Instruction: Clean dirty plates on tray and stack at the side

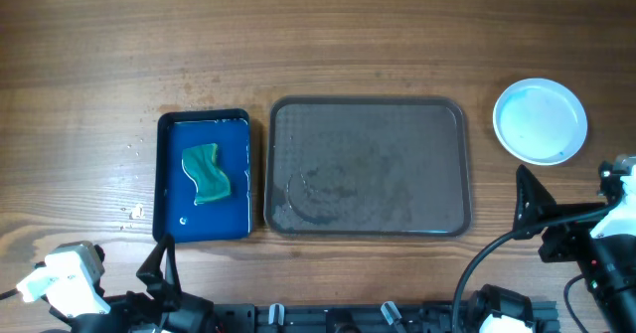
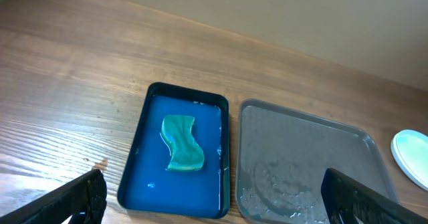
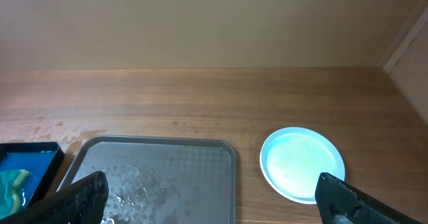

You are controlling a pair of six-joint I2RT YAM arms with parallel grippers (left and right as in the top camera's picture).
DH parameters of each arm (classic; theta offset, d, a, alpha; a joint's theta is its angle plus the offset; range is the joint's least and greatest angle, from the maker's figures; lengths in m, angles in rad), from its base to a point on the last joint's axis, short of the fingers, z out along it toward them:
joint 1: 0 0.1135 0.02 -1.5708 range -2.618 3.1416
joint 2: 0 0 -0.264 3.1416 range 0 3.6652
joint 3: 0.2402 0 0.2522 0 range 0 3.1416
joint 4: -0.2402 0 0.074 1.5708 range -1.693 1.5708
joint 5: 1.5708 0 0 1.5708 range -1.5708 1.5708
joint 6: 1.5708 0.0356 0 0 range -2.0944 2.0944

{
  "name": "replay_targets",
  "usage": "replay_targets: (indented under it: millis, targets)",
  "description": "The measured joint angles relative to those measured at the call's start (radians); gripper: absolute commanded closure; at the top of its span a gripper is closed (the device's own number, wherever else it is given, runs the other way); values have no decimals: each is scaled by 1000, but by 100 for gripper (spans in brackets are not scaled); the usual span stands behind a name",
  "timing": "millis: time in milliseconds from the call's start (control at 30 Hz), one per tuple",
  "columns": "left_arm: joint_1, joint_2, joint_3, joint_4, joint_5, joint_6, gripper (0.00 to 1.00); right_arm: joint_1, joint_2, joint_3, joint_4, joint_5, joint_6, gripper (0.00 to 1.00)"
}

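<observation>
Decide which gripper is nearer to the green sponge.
Left. The left gripper sits just below the blue tray holding the sponge; the right gripper is beyond the grey tray, below the white plate.

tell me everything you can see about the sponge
The sponge is teal-green with wavy, pinched-in sides and looks soft and foam-like. It lies flat inside the blue rectangular container, which seems to hold shallow blue liquid. The sponge sits roughly in the container's middle. It rests on the container's floor, clear of all four walls, and nothing else touches it.
</observation>
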Motion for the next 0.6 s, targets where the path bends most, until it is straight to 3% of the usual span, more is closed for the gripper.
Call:
replay_targets:
  millis: [300, 600]
  targets:
    - [0, 0, 0, 18, 2, -3, 0, 0, 0, 0, 0, 0, 0, 0]
    - [109, 0, 0, 354, 12, -3, 0, 0, 0, -2, -2, 0, 0, 0]
